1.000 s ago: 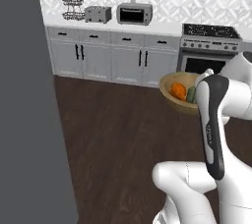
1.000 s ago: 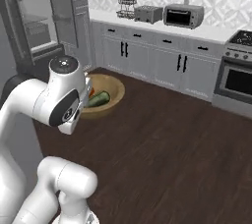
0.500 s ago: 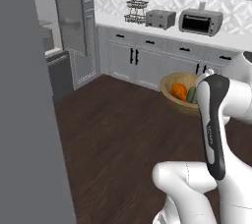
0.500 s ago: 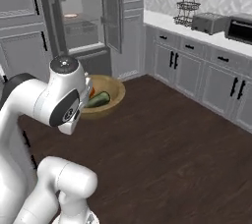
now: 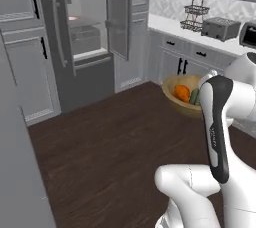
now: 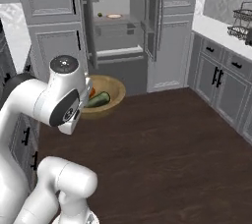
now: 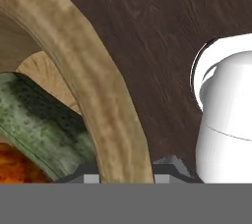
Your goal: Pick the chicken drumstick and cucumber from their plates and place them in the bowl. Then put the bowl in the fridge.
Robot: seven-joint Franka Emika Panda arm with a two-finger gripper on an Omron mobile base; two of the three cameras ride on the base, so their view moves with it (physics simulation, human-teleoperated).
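Note:
My gripper (image 7: 125, 174) is shut on the thick rim of the wooden bowl (image 7: 93, 95), which I hold above the dark floor. Inside the bowl lie the green cucumber (image 7: 39, 120) and the orange-brown chicken drumstick (image 7: 19, 166). In the left base view the bowl (image 5: 176, 101) pokes out from behind my forearm, with the drumstick (image 5: 181, 92) and cucumber (image 5: 194, 96) in it. The right base view shows the bowl (image 6: 115, 90) and cucumber (image 6: 97, 100) beside my elbow. The fridge (image 5: 85, 37) stands ahead with its doors open and grey shelves (image 6: 118, 26) showing. The plates are out of view.
One open fridge door (image 5: 118, 17) juts out toward the room. Grey cabinets and a counter with a toaster (image 5: 220, 28) and wire rack (image 5: 196, 14) run along the right. Dark wood floor (image 5: 100, 142) lies between me and the fridge. A grey panel (image 5: 15, 147) stands close on the left.
The whole picture has swung as the base turned: the stove and microwave slid out and the open fridge came into view. The bowl stays held in the same spot beside my arm.

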